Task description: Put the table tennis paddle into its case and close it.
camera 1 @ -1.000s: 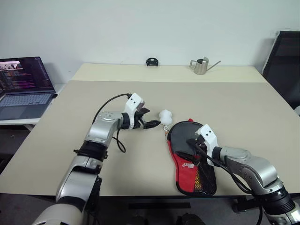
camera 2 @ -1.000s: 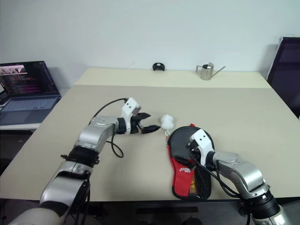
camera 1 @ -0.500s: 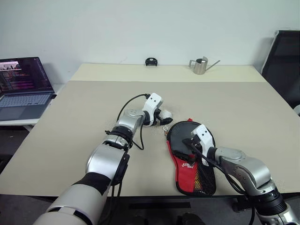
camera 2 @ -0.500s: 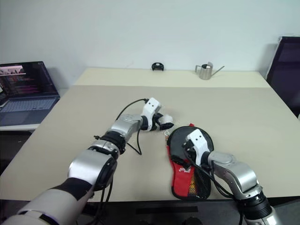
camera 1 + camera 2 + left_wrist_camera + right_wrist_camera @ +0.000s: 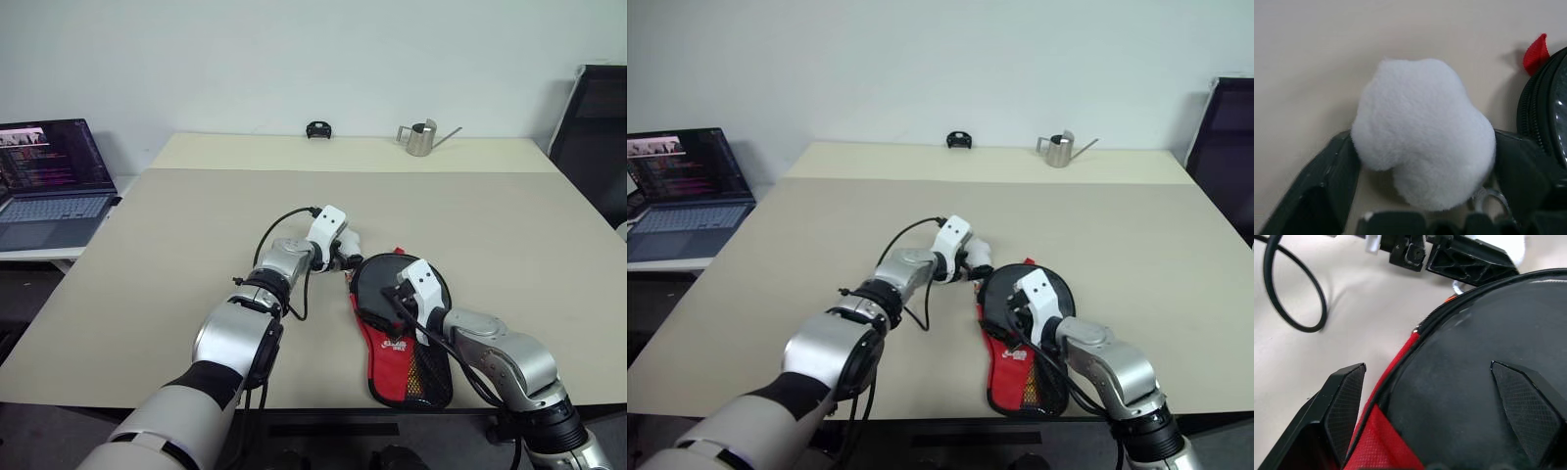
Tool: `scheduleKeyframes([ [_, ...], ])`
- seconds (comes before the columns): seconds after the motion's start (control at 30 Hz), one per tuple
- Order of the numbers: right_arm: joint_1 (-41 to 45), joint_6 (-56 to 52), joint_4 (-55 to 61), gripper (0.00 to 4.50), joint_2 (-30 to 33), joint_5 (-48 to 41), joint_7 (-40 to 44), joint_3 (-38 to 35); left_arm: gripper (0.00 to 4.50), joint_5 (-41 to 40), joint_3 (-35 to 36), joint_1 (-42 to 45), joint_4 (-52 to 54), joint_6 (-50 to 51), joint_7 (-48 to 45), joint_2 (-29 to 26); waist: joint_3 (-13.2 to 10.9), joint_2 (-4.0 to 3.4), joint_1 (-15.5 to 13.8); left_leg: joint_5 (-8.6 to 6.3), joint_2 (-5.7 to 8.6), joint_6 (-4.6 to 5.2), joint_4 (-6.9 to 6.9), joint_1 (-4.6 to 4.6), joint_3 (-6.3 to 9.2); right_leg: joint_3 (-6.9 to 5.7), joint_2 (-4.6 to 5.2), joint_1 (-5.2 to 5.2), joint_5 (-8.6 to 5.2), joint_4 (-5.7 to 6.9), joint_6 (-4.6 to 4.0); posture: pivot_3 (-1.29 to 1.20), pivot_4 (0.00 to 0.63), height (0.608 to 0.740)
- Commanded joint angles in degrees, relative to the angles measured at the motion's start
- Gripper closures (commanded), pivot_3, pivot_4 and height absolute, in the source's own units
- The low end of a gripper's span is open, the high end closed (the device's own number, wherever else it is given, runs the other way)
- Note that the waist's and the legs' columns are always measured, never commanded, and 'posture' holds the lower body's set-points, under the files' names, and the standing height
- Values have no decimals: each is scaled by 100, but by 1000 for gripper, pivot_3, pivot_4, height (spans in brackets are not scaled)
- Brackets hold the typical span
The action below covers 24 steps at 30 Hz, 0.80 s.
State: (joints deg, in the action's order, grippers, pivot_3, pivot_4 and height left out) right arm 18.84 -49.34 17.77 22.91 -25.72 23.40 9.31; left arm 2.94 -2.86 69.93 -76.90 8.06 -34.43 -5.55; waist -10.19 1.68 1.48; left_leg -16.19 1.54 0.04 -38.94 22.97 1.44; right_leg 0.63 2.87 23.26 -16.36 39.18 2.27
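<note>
- we're reaching our left gripper [image 5: 1422, 196] around the fluffy white pompom charm [image 5: 1422, 129] just beside the soft black-and-red fabric paddle case [image 5: 407, 352]; fingers are sitting on either side of the fluff, touching it but not squeezing yet
- our right gripper [image 5: 1444, 396] is hanging spread wide over the case's round black end; case is lying flat near the beige table's [image 5: 176, 255] front edge
</note>
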Motion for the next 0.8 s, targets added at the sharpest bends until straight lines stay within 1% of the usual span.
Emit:
scheduleKeyframes([
  [0.03, -36, 18, 256, 0, -13, 42, -61, -192, 1639, 42, 107, -46, -29, 16, -93, 113, 0, 0, 0, 0, 0, 0, 0, 0, 0, 0, 0, 0, 0, 0, 0, 0, 150, 740],
  [0.2, -94, 15, 319, 0, -44, 57, -155, -280, 3388, 6, 318, -94, -34, 113, -84, 148, 1, 1, -1, 0, 1, -1, 0, 0, 0, -2, 1, 0, 0, 0, 0, 0, 150, 740],
  [0.27, -108, 31, 321, 0, -66, 97, -225, -303, 3992, 27, 367, -106, -30, 116, -92, 150, 1, 1, -2, 0, 1, 0, 0, -1, 0, -1, 1, 0, 0, 2, 0, 0, 150, 740],
  [0.3, -112, 22, 318, 0, -76, 112, -259, -314, 4181, 33, 388, -110, -28, 116, -97, 151, 2, 2, -2, 0, 1, -1, 0, -1, 0, -1, 1, 0, 0, 3, 0, 0, 150, 740],
  [0.33, -104, 11, 309, 0, -94, 116, -296, -329, 4274, 30, 411, -115, -24, 115, -110, 141, 2, 2, -2, 0, 2, 0, -1, -2, 0, -1, 1, -1, 0, 4, 0, 0, 150, 740],
  [0.47, -31, -1, 258, 0, -136, 125, -364, -453, 4279, -96, 587, -119, 68, 15, -362, -45, 2, 2, 1, 0, 3, -1, -2, -4, -1, -2, 1, -1, 0, 9, 0, 0, 150, 740],
  [0.6, 55, 13, 41, 0, -41, 159, -158, -439, 4280, -330, 815, -168, 240, 12, -845, -313, 2, 2, 34, 1, 3, -1, -1, -4, -4, 0, 0, 3, 0, 10, 0, 0, 150, 740],
  [0.8, 219, 169, -500, 0, 214, 449, 280, -124, 4281, -546, 924, -338, 604, 148, -1403, -630, 2, 2, 29, 1, 2, -1, -2, -6, -7, 1, -1, 6, 0, 18, 0, 0, 150, 740],
])
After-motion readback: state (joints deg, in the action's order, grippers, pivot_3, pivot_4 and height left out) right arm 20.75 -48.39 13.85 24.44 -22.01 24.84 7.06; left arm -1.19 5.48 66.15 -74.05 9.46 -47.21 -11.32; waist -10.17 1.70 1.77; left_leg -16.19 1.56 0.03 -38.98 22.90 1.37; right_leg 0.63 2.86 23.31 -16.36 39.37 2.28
